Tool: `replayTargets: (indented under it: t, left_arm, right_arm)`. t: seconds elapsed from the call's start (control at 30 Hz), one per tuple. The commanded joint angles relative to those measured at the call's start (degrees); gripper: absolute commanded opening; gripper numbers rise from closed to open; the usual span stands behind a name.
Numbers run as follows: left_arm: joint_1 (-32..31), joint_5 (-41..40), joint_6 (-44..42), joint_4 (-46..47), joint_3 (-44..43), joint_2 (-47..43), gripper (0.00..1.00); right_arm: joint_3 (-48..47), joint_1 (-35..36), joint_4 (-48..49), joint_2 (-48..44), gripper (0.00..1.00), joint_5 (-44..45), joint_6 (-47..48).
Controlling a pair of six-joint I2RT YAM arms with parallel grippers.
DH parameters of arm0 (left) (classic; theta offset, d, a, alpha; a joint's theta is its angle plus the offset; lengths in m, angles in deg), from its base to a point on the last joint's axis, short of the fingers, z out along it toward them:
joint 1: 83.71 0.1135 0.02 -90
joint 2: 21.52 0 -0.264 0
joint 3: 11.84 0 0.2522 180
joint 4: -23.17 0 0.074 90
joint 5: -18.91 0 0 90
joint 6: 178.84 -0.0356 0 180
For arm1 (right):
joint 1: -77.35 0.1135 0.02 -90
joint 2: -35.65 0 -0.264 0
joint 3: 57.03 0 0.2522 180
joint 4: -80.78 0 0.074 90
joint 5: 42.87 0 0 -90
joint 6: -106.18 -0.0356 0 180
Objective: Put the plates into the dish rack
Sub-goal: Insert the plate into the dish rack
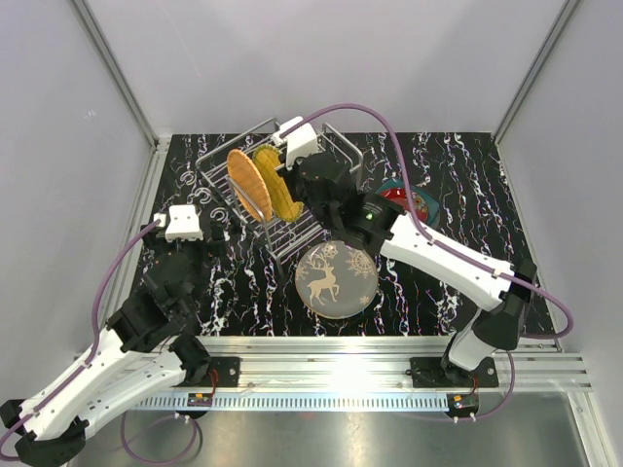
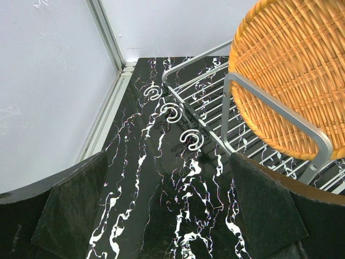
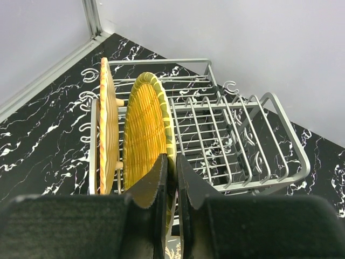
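Only overhead, reindeer plate, close-up, right fingers pinching yellow plate

- Robot lab test cell, this one: plain white panel walls, silver aluminium corner posts framing them.
- Black, white-veined marble-pattern tabletop, with a ribbed silver aluminium mounting rail along its near edge.

Stretched toward 11 o'clock with the right gripper, pinched tight on the rim of the yellow woven plate; folded at 8 o'clock with the left gripper, spread wide.
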Motion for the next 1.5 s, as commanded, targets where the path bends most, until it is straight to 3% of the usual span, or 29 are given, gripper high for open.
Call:
replayTargets:
  t: [0.0, 0.7, 1.2, 1.47]
  left_arm:
    - [0.2, 0.0, 0.9, 1.7, -1.8, -0.8, 0.99]
    - [0.2, 0.5, 0.9, 1.8, -1.8, -0.1, 0.99]
    - [0.2, 0.5, 0.6, 1.6, -1.7, 0.9, 0.99]
    - [0.2, 0.3, 0.6, 1.6, -1.7, 1.1, 0.99]
  right_arm:
    - [-4.2, 0.5, 3.6, 1.3, 0.0, 2.1, 1.8]
    - [-10.4, 0.4, 5.7, 10.5, 0.0, 2.3, 2.1]
    - [-9.8, 0.4, 4.5, 10.4, 0.35, 1.3, 1.0]
    - [-8.4, 0.4, 4.5, 9.0, 0.33, 0.9, 0.1]
